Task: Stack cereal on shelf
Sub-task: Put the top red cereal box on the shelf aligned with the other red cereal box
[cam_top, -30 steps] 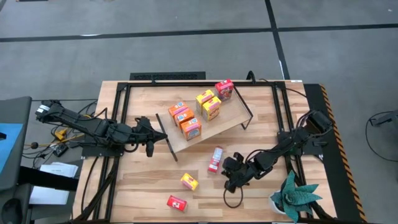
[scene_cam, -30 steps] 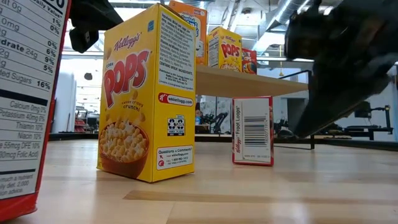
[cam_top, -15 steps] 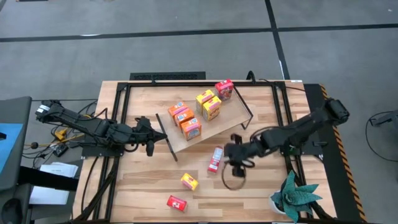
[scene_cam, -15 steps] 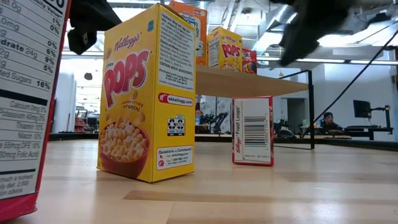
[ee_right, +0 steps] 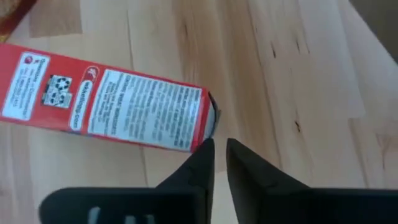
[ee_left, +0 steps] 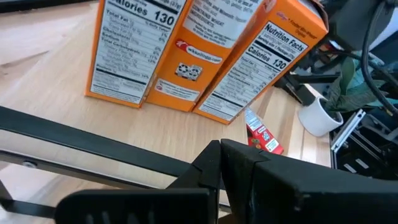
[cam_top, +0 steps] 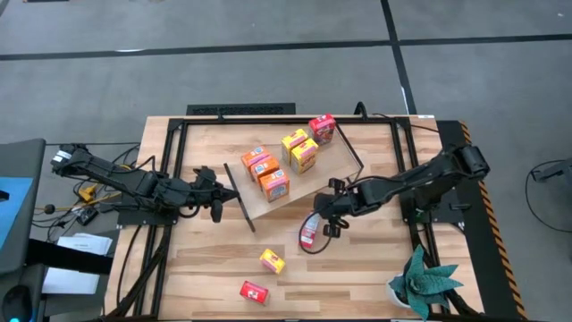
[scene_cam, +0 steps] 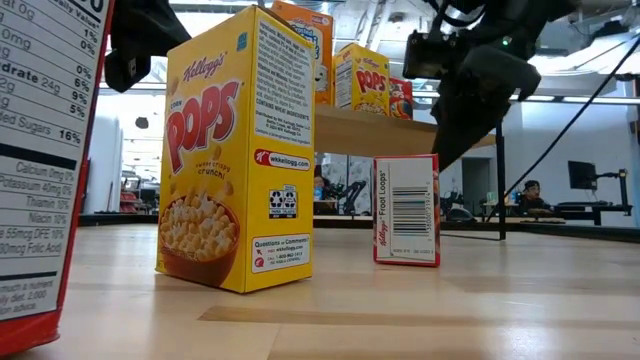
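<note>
**Right gripper at red box, six boxes shelved**

Left gripper [cam_top: 214, 204] parked at the shelf's left end frame, over the counter's [cam_top: 375, 277] left half; jaws pressed together. Six cereal boxes on the shelf [cam_top: 323, 174]: three orange boxes [cam_top: 265, 173], two yellow boxes [cam_top: 299, 149], one red box [cam_top: 323, 128]. Near the counter's front edge: loose red box [cam_top: 255, 292], loose yellow box [cam_top: 272, 261]. Froot Loops box [cam_top: 309, 230] lying on its narrow side just off the shelf's front edge. Right gripper [cam_top: 326, 219] beside it, jaws nearly closed, gripping nothing.
</note>
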### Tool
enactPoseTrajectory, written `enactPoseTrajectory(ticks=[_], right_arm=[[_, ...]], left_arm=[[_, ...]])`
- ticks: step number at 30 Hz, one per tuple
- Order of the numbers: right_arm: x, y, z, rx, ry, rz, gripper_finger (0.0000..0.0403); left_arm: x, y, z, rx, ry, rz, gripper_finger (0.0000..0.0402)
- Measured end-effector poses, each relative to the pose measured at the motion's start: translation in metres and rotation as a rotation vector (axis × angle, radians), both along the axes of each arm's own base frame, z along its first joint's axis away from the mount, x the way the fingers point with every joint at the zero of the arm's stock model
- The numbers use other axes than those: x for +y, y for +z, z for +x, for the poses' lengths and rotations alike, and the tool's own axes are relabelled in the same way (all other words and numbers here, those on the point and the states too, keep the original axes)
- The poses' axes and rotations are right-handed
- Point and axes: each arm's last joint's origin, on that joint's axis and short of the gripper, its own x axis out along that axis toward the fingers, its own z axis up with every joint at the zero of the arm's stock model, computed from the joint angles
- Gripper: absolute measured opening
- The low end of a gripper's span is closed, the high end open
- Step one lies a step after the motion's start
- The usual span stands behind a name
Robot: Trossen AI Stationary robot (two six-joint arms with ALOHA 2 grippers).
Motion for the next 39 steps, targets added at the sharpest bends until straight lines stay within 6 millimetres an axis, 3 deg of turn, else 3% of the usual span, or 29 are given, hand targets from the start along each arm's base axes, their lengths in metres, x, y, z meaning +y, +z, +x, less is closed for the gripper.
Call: enactPoseTrajectory(ticks=[11,22,30,34,39], right_arm=[[0.006,-0.007,0.007,-0.018,0.03,-0.004,0.0016],[0.039,-0.003,-0.001,-0.04,0.113,0.093,0.0043],[0.07,-0.001,-0.009,-0.065,0.283,0.11,0.0038],[0.066,0.003,-0.006,-0.063,0.308,0.078,0.0059],[0.058,0.027,0.009,-0.114,0.461,0.028,0.0137]], left_arm=[[0.001,0.0,0.0,-0.001,0.022,0.012,0.0],[0.001,-0.001,0.0,0.007,0.022,0.016,0.0],[0.001,-0.001,0.0,0.009,0.019,0.022,0.0],[0.001,-0.001,0.0,0.008,0.019,0.017,0.0],[0.001,-0.001,0.0,0.006,0.02,0.012,0.0002]])
